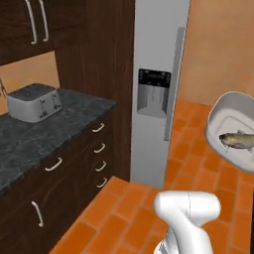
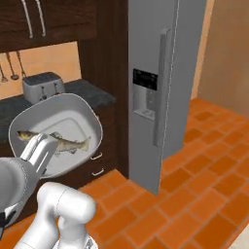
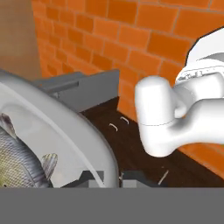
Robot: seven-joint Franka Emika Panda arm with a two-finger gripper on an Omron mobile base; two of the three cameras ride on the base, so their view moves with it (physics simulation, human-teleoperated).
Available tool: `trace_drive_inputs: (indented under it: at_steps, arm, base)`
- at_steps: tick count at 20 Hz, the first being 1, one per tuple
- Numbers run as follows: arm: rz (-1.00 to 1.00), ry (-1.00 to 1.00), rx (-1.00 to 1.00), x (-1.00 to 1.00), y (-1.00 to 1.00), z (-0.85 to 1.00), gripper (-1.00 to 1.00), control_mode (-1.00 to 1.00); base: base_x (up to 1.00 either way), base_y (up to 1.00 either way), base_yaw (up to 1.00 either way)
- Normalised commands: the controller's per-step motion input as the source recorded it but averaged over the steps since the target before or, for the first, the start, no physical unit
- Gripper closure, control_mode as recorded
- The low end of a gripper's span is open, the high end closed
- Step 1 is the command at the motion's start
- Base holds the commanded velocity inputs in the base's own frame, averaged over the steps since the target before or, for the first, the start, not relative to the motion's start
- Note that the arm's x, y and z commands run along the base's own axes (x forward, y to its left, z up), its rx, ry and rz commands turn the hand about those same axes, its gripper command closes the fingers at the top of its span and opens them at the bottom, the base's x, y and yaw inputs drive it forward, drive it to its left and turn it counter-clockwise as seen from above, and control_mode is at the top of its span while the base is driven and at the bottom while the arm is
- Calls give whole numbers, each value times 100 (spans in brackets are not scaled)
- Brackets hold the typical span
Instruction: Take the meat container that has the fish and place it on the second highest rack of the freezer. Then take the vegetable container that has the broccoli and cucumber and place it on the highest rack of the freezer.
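While shut on the meat container's rim, gripper, fish inside.

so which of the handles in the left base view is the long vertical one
The freezer door's grey bar handle; the drawer pulls below the counter are short curved ones.

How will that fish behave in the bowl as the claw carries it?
The fish lies loose in the smooth, shallow bowl, which looks tipped on edge, so it could well slide or spill. The claw pinches just one rim, so the bowl may wobble. The bowl looks stiff and keeps its shape.
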Motion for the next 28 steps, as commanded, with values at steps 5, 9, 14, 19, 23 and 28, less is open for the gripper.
trace_drive_inputs:
  at_steps: [5, 9, 14, 19, 23, 28]
  arm:
    - [0, 0, 0, 0, 0, 0, 100, 100]
    - [0, 0, 0, 0, 0, 0, 100, 100]
    - [0, 0, 0, 0, 0, 0, 100, 100]
    - [0, 0, 0, 0, 0, 0, 100, 100]
    - [0, 0, 0, 0, 0, 0, 100, 100]
    - [0, 0, 0, 0, 0, 0, 100, 100]
  base:
    - [4, -3, -71]
    - [23, 31, -58]
    - [45, 9, -32]
    - [84, -7, -14]
    - [94, -15, -9]
    - [70, -53, -2]
